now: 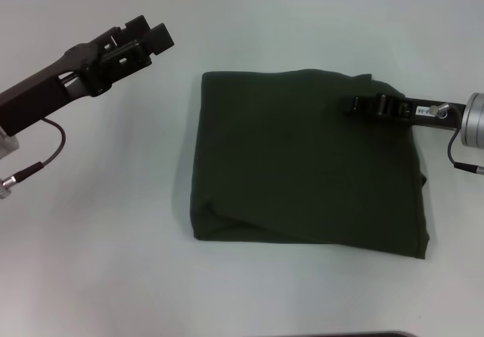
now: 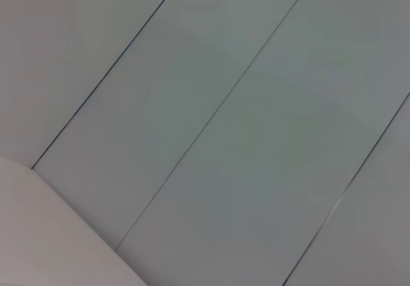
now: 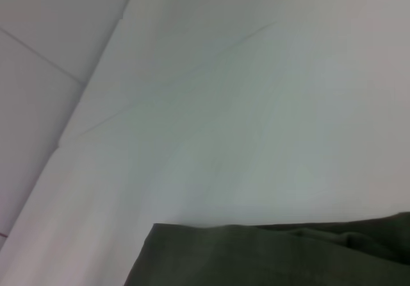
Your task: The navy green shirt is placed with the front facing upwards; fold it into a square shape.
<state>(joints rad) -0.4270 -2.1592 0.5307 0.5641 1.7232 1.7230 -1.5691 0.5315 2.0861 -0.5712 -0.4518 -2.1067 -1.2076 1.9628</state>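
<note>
Right gripper [image 1: 354, 104] lies low over the far right part of the navy green shirt [image 1: 302, 167], folded squarish, plain side up on the table [image 1: 113, 224]; its fingers' spread can't be told. Left gripper [image 1: 151, 36] hovers apart, open

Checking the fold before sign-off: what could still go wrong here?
1. The right end effector sits over the navy green shirt's far right part; pulling away could drag that layer.
2. The near left corner shows a loose diagonal layer; it may spring open.
The left end effector is off the cloth.
</note>
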